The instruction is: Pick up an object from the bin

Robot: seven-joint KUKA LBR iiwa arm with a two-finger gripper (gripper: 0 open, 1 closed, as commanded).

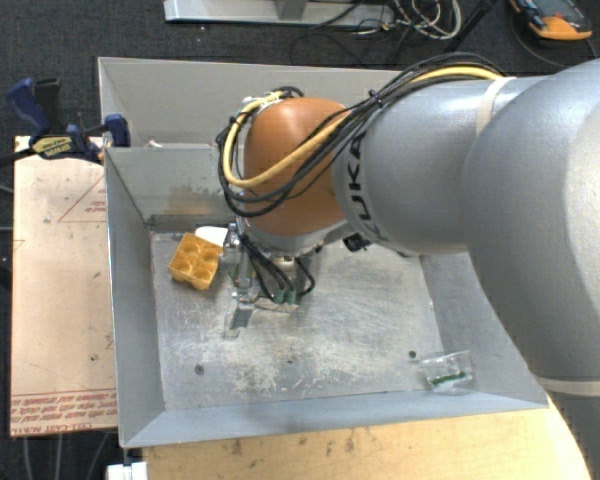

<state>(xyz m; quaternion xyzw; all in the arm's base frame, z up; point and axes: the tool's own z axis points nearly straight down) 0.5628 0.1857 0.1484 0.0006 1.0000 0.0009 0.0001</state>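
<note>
**Hand [245, 308] low on the bin floor, just right of a yellow block**

From my seat I see the hand hanging straight down under the orange cover [290, 158] of the wrist. Its tip is at or just above the grey floor of the bin [340, 353], in the left half. Black and yellow cables [242, 180] loop round the cover, and the thick grey arm [460, 158] comes in from the right and hides much of the bin's far right side. I cannot tell whether the hand is open or closed, and I see nothing gripped in it.

The nearest thing is a yellow block [196, 259] with a grid of dimples on top, like a small waffle. It lies near the left wall, just left of the hand and a little farther back, and I cannot say whether the two touch. A white piece [212, 235] peeks out right behind the block, against the wrist. Well apart from all this, a small clear packet [447, 371] with green bits inside lies in the near right corner.
</note>
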